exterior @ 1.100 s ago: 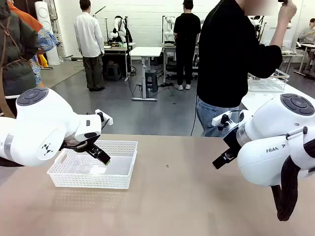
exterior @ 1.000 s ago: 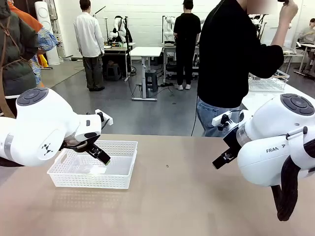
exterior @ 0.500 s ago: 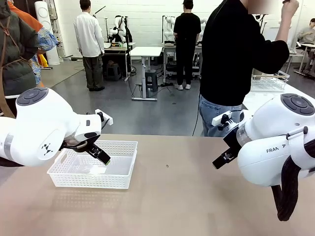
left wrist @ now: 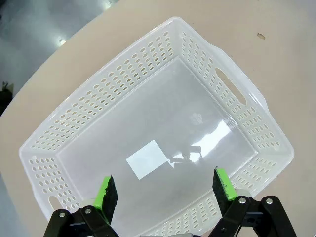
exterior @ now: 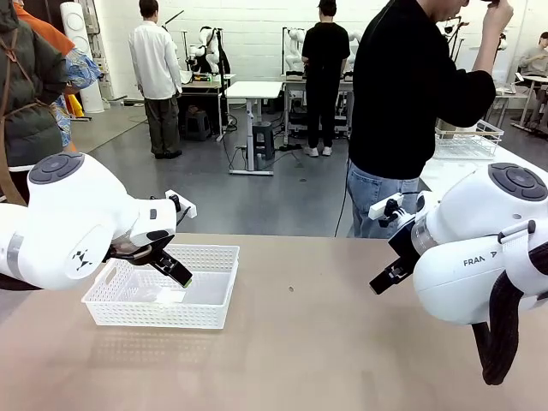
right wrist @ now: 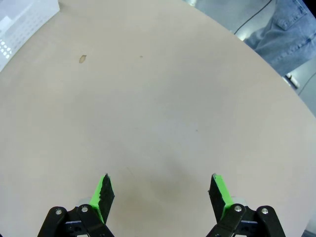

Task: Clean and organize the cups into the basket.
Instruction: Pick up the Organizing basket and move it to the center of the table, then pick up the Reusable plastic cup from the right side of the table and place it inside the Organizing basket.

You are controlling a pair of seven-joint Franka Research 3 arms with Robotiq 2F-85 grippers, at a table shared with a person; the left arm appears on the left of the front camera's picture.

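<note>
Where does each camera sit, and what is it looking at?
Front view: between the arms, looking across the table at a person; both arms, left pincer and right pincer show.
Left wrist view: on the left arm, looking down into the basket; its open pincer shows.
Right wrist view: on the right arm, looking down at the table; its open pincer shows.
Shared: front and left wrist views both show the basket.

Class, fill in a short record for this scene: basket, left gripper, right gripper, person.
Basket: shallow white plastic lattice basket, on the tan table, left part; white label on its floor
Left gripper: open, above the basket's inside
Right gripper: open, above the table
Person: black top, jeans, standing at far side, arm raised
</note>
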